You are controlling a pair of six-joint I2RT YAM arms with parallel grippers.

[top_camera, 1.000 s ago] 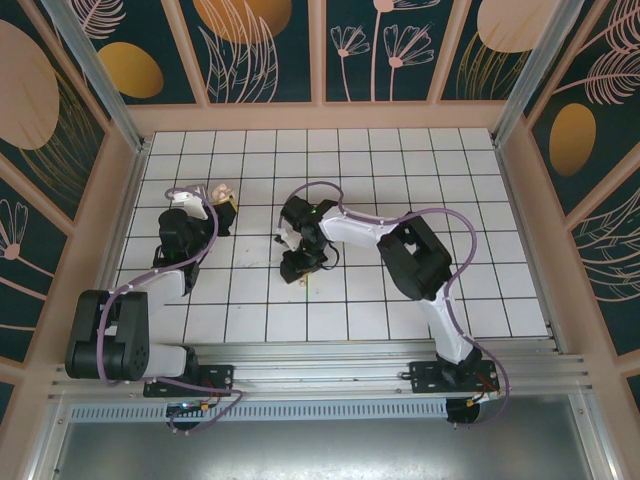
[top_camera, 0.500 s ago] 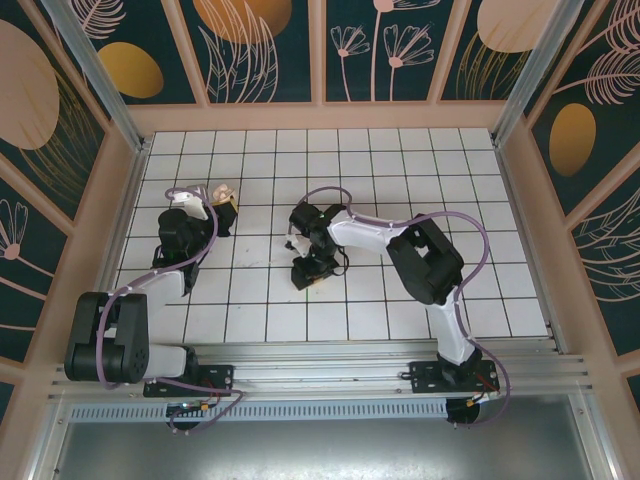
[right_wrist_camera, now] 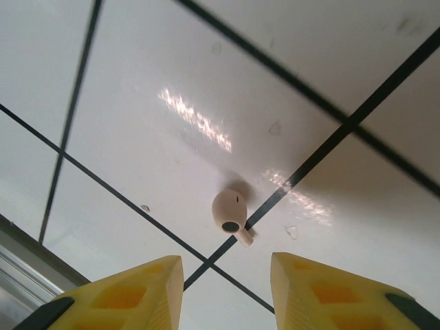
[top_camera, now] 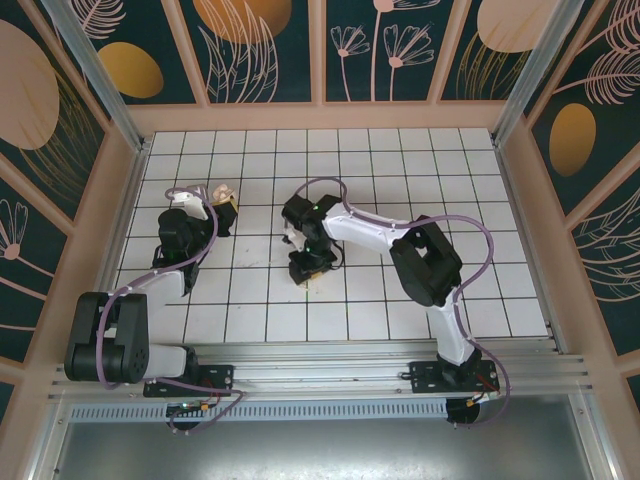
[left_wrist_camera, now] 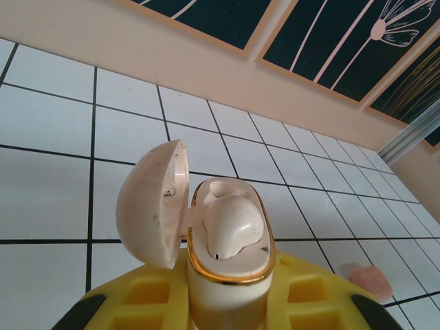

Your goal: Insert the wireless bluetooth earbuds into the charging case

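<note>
Right pincer (right_wrist_camera: 225, 269) had shuffled back over a cream earbud (right_wrist_camera: 230, 214), part open, so a grab looked next. Left pincer (left_wrist_camera: 230, 313) clamped the charging case (left_wrist_camera: 148, 206).

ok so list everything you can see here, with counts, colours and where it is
charging case: one, cream with gold rim, lid open, in the left hand
seated earbud: one, cream, inside the charging case
loose earbud: one, cream, on a tile beside a black line, below the right hand
pink rounded object: one, blurred, on a tile at lower right of the left wrist view
table: one, white tiles, black lines
left hand: yellow fingers, shut on the charging case
right hand: yellow fingers, open
</note>
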